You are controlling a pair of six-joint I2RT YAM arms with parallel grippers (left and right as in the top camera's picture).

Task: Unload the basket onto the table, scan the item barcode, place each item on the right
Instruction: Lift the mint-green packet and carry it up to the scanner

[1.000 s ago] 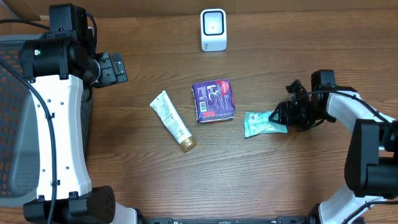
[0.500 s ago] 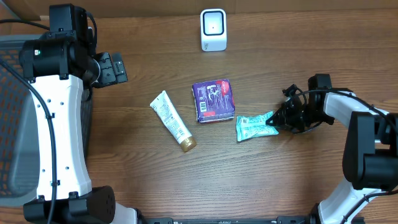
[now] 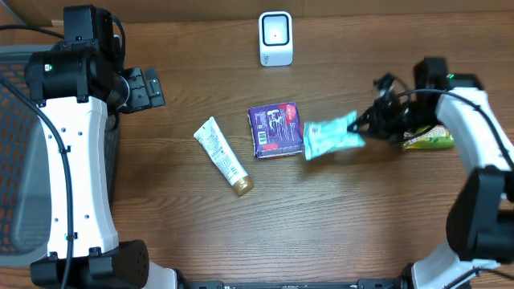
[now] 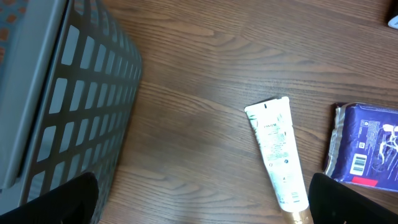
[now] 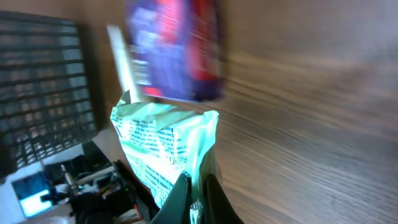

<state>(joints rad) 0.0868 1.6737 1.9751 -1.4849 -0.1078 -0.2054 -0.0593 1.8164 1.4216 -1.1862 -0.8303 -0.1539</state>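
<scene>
My right gripper (image 3: 365, 122) is shut on one edge of a teal foil packet (image 3: 329, 136), which hangs tilted above the table just right of a purple pack (image 3: 276, 129). In the right wrist view the packet (image 5: 161, 149) stands pinched between the fingers (image 5: 198, 183), its printed text facing the camera. The white scanner (image 3: 275, 38) stands at the back centre. My left gripper (image 3: 144, 88) hovers open at the far left, nothing between its fingertips (image 4: 202, 199). No barcode is readable on the packet.
A white tube with a gold cap (image 3: 222, 155) lies left of the purple pack (image 4: 367, 143), also seen as a tube (image 4: 277, 152) from the left wrist. A green packet (image 3: 430, 141) lies under the right arm. A grey mesh basket (image 4: 62, 93) borders the left edge.
The right gripper closed on the teal packet and lifted it off the table. A green packet now shows beneath that arm.
</scene>
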